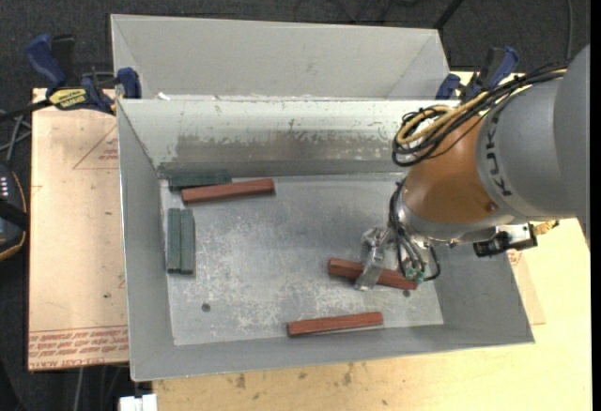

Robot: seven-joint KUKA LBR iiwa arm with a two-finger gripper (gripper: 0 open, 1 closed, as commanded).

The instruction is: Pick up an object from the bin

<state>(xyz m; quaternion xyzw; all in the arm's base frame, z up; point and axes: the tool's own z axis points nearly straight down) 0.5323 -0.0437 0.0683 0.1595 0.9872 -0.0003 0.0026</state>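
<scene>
- As our pincer [371,268] hangs low over the red-brown bar [340,267] at the near right of the bin [282,250],
- we cannot tell whether it is clenched or released.

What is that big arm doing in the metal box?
A robot arm reaches into a grey bin from the right. Its gripper is down at a red-brown bar on the floor's right side; the bar is not lifted. Another red bar lies at the front, a third by the back wall, two grey bars on the left.
</scene>
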